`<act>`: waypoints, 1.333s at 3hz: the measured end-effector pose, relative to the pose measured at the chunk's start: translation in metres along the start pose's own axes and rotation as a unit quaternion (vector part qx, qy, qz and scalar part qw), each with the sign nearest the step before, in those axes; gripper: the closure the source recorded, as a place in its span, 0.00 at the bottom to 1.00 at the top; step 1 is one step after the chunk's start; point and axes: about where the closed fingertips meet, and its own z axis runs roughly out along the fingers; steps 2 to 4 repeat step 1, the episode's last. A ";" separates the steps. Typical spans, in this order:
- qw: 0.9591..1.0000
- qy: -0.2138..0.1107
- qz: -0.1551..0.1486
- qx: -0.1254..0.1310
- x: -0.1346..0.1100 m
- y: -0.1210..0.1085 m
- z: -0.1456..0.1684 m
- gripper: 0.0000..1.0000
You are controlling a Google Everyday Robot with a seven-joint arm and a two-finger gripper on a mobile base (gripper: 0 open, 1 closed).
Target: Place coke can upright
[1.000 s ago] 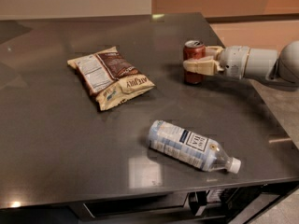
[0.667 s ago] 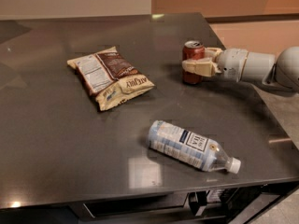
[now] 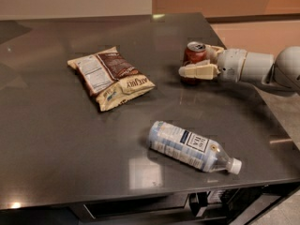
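The small red aluminium coke can [image 3: 193, 54] with its silver top stands upright on the dark grey, glossy desk [image 3: 56, 139], towards the far right side. The robot's cream-coloured two-finger hand [image 3: 196, 62] reaches in from the right on a white arm [image 3: 246, 65] and is wide open around the can's lower half. One finger [image 3: 199, 71] lies across the front of the can and the other sits behind it. The can is probably light and thin-walled, so it would dent under a hard squeeze, and its smooth painted side could slip. A moderate grip across the middle of the round body, with the pads on opposite sides, suits it best. The base is narrow and the desk is slick, so the can should tip easily if nudged. Any movement of the hand should therefore be straight and even, with neither finger dragging the wall. The crumpled brown and tan snack bag [image 3: 110, 76] and the clear plastic water bottle [image 3: 187, 144] lying on its side are well apart from the can, so neither crowds it.
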 end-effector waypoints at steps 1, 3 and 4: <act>1.000 0.000 0.000 0.000 0.000 0.000 0.000 0.00; 1.000 0.000 0.000 0.000 0.000 0.000 0.000 0.00; 1.000 0.000 0.000 0.000 0.000 0.000 0.000 0.00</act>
